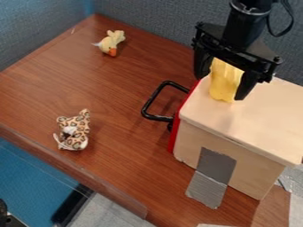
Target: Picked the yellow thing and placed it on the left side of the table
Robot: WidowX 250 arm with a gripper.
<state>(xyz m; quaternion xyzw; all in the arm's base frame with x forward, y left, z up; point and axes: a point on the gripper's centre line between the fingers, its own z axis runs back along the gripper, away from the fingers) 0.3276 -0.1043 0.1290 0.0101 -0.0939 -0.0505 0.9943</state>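
The black gripper (222, 88) hangs over the wooden box at the upper right of the camera view. A yellow thing (225, 82), upright and somewhat translucent, stands out directly beneath the gripper's body, its upper end partly hidden by it. Its lower end appears at the box's pale top, near the edge with the red side; whether it rests there or is slightly raised, I cannot tell. The brown table (118, 93) stretches to the left of the box.
The wooden box (263, 119) has a black handle (152, 99) on its red side and grey tape down its front. A spotted plush toy (74, 131) lies at the table's left, a pale yellow plush toy (110, 43) near its back corner. Grey-blue partitions border the back.
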